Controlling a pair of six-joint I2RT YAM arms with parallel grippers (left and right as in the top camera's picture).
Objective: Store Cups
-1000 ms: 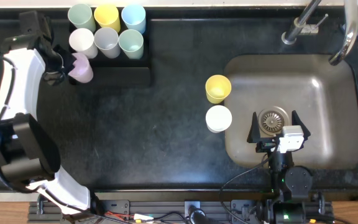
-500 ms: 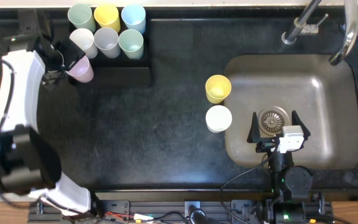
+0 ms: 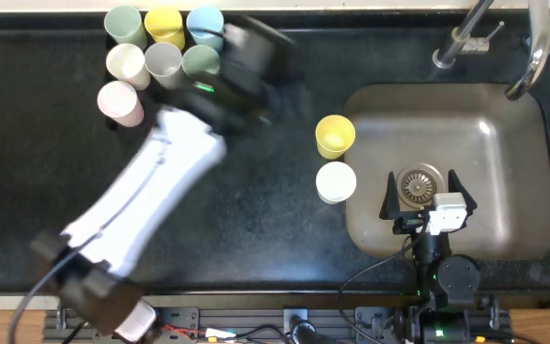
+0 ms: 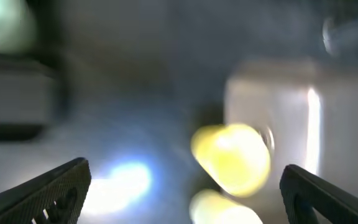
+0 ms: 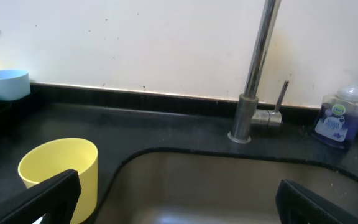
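— How many cups are stored so far?
— Seven stand in the rack (image 3: 149, 94) at the table's (image 3: 265, 225) far left corner, the pink cup (image 3: 120, 102) in its front row
— And what is left?
— Two, by the look of it: the yellow cup (image 3: 334, 136) and the white cup (image 3: 335, 182), on the table just beside the sink's (image 3: 504, 172) left rim. The left claw (image 4: 185, 169), fingers apart and empty, hangs between the rack and those two; the right claw (image 3: 421, 182), also spread and empty, hangs over the sink

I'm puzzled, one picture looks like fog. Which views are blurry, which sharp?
Left wrist view: heavily smeared, the yellow cup a soft blob. Top view: the left arm is streaked, the pink cup crisp. Right wrist view: sharp, the faucet clear.
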